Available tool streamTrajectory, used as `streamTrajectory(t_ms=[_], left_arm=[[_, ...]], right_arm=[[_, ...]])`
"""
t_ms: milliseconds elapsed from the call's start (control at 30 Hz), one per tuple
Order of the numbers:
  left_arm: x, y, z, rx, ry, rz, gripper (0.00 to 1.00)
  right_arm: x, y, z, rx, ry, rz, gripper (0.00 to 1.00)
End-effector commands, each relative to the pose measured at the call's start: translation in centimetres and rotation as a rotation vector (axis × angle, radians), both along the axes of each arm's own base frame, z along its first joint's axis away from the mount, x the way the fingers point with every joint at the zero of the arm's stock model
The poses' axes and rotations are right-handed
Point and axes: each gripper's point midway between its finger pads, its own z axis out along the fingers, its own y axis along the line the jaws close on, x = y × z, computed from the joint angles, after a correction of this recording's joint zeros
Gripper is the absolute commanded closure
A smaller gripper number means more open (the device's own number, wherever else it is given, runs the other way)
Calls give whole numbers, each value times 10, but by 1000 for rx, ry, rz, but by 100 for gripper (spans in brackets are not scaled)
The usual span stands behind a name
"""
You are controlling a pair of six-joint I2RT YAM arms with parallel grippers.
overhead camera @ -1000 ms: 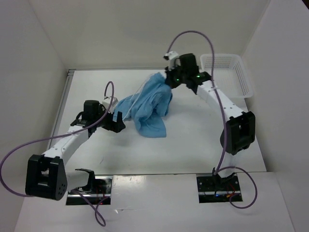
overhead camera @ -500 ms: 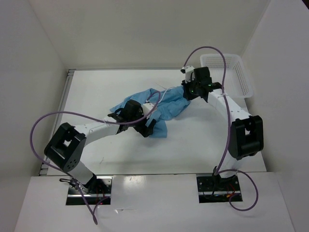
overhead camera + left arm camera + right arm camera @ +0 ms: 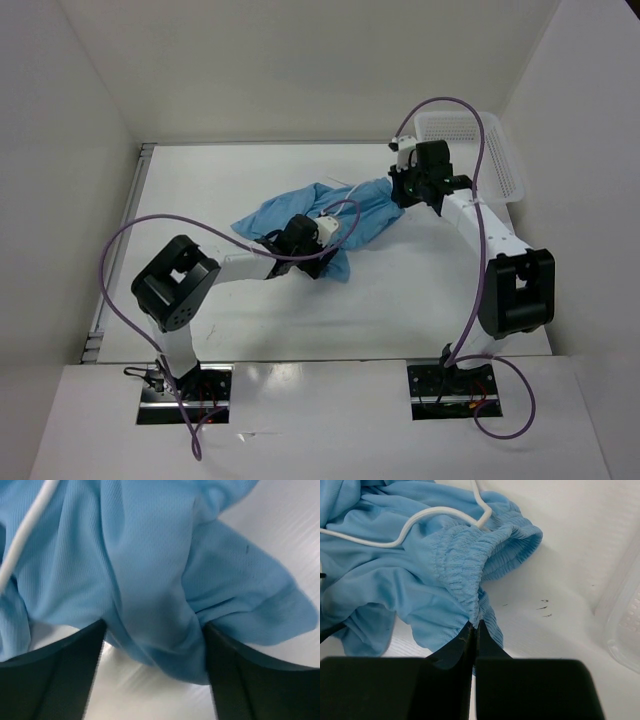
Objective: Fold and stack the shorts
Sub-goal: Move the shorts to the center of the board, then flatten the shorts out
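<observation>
The light blue shorts (image 3: pixel 330 220) hang crumpled over the middle of the table, stretched from centre-left toward the right arm. My right gripper (image 3: pixel 398 188) is shut on the gathered waistband (image 3: pixel 465 570) at the shorts' right end, and the white drawstring (image 3: pixel 415 522) loops over the fabric. My left gripper (image 3: pixel 322 262) is open, its jaws wide apart on either side of a hanging fold of the shorts (image 3: pixel 155 605) at their near edge, just above the table.
A white mesh basket (image 3: pixel 470 150) stands at the back right, right behind the right gripper; its rim shows in the right wrist view (image 3: pixel 625 630). Purple cables arc over both arms. Walls close in on three sides.
My left arm has swung right and forward to the shorts' near edge. My right gripper has pulled the waistband rightward and lower, and the shorts still hang from it, with only their lower part on the table.
</observation>
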Motion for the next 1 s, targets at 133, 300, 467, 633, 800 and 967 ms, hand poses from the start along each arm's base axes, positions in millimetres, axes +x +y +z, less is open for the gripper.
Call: streamTrajectory(t_ms=[133,300,467,633,800,967], left_arm=[[8,-2,-11,46,-12,19,77],[50,19,43,-17,-199,162,100],[152,135,153,-110,-392,481,100],[174,210,230,-154,-465,593,100],[79,193,171,-88,-218,484,99],[-43,149,113,-75,48,239,59]], right_arm=[[7,3,23,14,-89,7,100],[39,-4,55,30,-169,-55,100],[100,-24,131,58,-350,-167,100],[112,-23,182,97,-434,-156,100],[68,8,118,39,-265,54,100],[-15,42,11,-101,20,301,48]])
